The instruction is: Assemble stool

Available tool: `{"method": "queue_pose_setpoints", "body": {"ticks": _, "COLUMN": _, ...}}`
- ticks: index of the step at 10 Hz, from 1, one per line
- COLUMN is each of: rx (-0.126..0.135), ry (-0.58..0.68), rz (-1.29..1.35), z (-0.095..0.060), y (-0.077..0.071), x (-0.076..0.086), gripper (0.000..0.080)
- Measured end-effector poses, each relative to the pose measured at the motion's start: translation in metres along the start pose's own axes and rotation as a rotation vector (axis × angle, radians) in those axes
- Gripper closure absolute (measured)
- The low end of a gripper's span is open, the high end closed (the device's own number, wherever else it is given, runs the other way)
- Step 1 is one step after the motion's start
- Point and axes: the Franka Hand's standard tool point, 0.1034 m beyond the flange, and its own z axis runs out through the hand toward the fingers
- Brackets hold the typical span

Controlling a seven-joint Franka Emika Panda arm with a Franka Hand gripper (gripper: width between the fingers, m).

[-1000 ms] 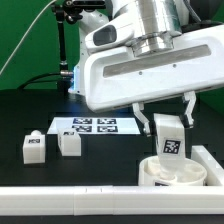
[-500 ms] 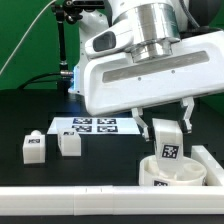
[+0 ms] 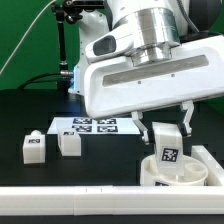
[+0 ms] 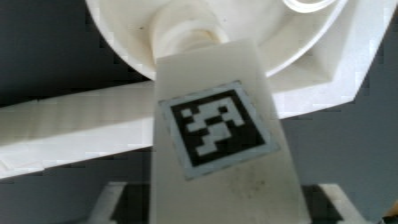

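Note:
My gripper (image 3: pixel 165 128) is shut on a white block-shaped stool leg (image 3: pixel 167 146) with a black-and-white tag facing the camera. The leg hangs upright with its lower end reaching into the round white seat (image 3: pixel 185 174), which lies at the exterior view's lower right. In the wrist view the leg (image 4: pixel 214 120) fills the middle and runs down to the seat (image 4: pixel 134 35). My gripper (image 4: pixel 222 205) has one of its fingers (image 4: pixel 111 200) on each side of the leg. Whether the leg touches the seat's socket I cannot tell.
Two more tagged white legs (image 3: pixel 33 147) (image 3: pixel 69 141) lie on the black table at the exterior view's left. The marker board (image 3: pixel 95 126) lies behind them. A long white border rail (image 3: pixel 70 205) runs along the front edge, close to the seat.
The gripper and the held leg have sunk a little toward the seat. The grip is unchanged and the two loose legs have not moved.

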Motion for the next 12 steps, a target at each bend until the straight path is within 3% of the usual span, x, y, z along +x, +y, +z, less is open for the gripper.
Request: {"method": "queue_pose_setpoints", "body": {"ticks": 12, "rx": -0.029, "ry": 0.176, "rz": 0.012, "z": -0.0026, "y": 0.0056, "x": -0.0049, "gripper": 0.0472}}
